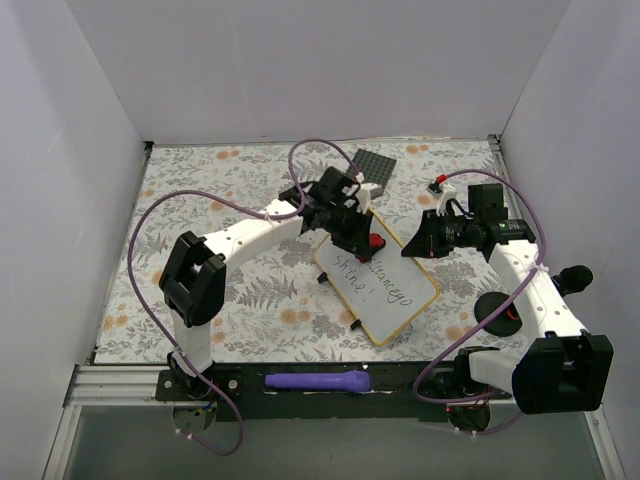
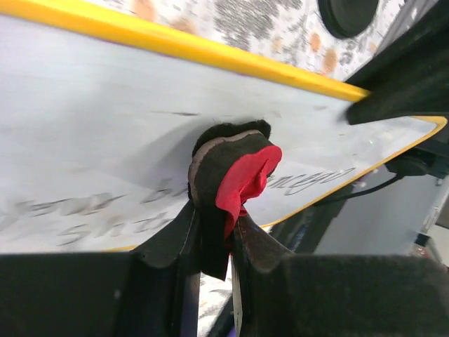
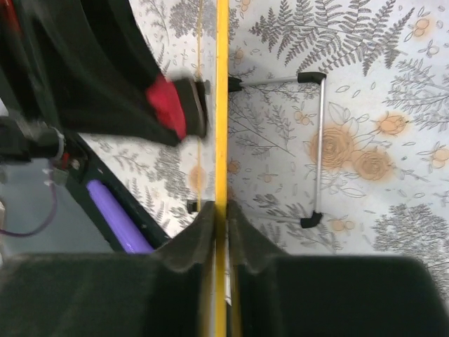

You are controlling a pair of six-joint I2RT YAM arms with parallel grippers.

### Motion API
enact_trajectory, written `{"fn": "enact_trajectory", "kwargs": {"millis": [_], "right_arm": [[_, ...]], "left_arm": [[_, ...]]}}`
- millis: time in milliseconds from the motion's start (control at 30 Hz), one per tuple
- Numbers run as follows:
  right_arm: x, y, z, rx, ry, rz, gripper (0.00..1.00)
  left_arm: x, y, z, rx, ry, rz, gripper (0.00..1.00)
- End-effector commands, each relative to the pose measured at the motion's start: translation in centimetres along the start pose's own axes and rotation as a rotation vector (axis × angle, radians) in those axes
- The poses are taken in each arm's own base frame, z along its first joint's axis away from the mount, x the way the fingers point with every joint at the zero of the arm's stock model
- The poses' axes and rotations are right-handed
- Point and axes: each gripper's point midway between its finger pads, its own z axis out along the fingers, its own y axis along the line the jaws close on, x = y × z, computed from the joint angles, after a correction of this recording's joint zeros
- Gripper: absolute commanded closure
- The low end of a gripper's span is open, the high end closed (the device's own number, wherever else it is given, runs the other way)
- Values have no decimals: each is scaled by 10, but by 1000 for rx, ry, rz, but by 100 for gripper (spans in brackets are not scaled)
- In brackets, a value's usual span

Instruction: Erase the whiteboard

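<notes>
The whiteboard (image 1: 400, 300) lies tilted at the table's middle, with a thin yellow-tan frame and black handwriting (image 1: 383, 282) on it. My left gripper (image 1: 366, 236) is shut on a red and black eraser (image 1: 376, 243) that presses on the board's upper end. In the left wrist view the eraser (image 2: 235, 172) sits between my fingers (image 2: 175, 235) against the white surface (image 2: 105, 119), with blurred writing (image 2: 309, 179) beside it. My right gripper (image 1: 415, 246) is shut on the board's edge; the right wrist view shows the yellow frame (image 3: 222, 105) clamped in the gripper (image 3: 222, 210).
A dark grey studded plate (image 1: 372, 168) lies behind the board. A purple marker (image 1: 315, 380) rests on the front rail, also in the right wrist view (image 3: 116, 214). A black round disc (image 1: 495, 305) sits at the right. The board's wire stand (image 3: 319, 147) shows under it.
</notes>
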Motion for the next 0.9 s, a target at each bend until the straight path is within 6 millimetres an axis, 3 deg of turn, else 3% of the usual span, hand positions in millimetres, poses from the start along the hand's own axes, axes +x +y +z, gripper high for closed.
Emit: {"fn": "enact_trajectory", "kwargs": {"millis": [0, 67, 167, 233, 267, 533, 567, 633, 667, 733, 867], "right_arm": [[18, 9, -2, -30, 92, 3, 71], [19, 8, -3, -26, 99, -6, 54], [20, 4, -3, -3, 114, -5, 41], [20, 2, -2, 0, 122, -1, 40], [19, 2, -2, -2, 124, -2, 44], [12, 4, 1, 4, 121, -17, 70], [12, 4, 0, 7, 119, -21, 82], [12, 3, 0, 12, 119, -23, 90], [11, 4, 0, 12, 117, -25, 98], [13, 2, 0, 17, 122, -28, 99], [14, 2, 1, 14, 125, -33, 99]], "left_arm": [[-17, 29, -48, 19, 14, 128, 100], [-11, 43, -59, 13, 41, 129, 100], [-9, 62, -69, -14, 80, 171, 100], [-15, 68, -72, -22, 89, 204, 100], [-8, 76, -69, -35, 133, 179, 100], [-19, 100, -54, -98, 183, 104, 100], [-17, 103, -52, -96, 193, 93, 100], [-8, 116, -49, -95, 207, 45, 100], [-5, 119, -49, -95, 209, 27, 100], [2, 127, -50, -100, 216, 7, 100], [42, 142, -42, -112, 295, -30, 100]]}}
